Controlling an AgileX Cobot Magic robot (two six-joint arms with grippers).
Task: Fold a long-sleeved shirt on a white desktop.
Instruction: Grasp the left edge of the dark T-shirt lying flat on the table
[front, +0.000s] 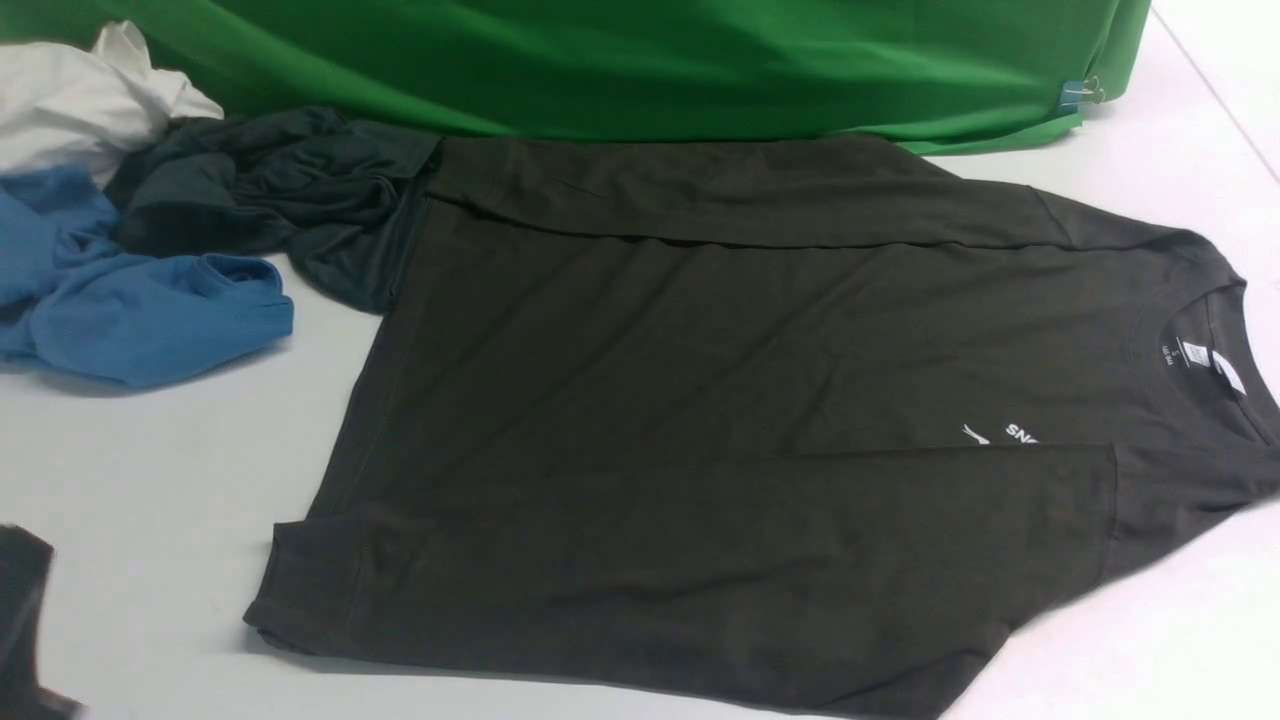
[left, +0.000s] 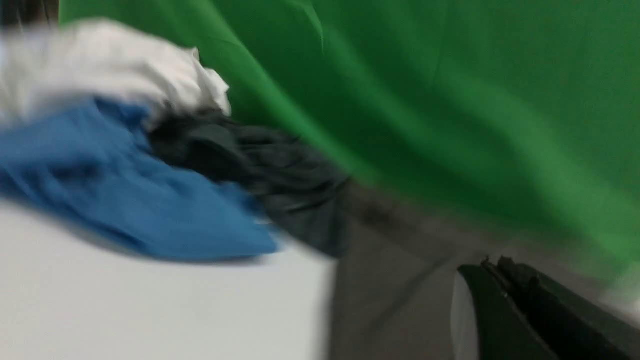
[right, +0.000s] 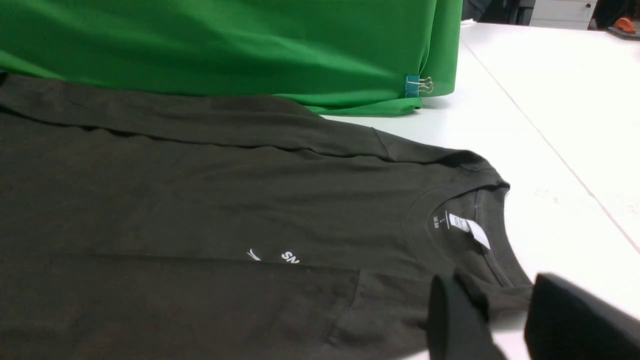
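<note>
The long-sleeved shirt (front: 700, 400) lies flat on the white desktop (front: 150, 500), collar to the right, with both sleeves folded across its body. Its white logo (front: 1000, 434) and neck label (front: 1228, 372) show. My left gripper (left: 492, 265) is shut with nothing in it, hovering near the shirt's hem end (left: 390, 290); that view is blurred. A dark blur at the lower left edge of the front view is the left arm (front: 20, 620). My right gripper (right: 492, 295) is open, its fingers (right: 450, 315) hovering above the table near the shirt's shoulder edge (right: 505, 297) by the collar (right: 450, 200).
A blackish-teal garment (front: 270, 190), a blue garment (front: 130, 300) and a white one (front: 80, 100) are heaped at the back left, touching the shirt's hem corner. A green cloth backdrop (front: 650, 60) with a clip (front: 1080, 93) runs along the back.
</note>
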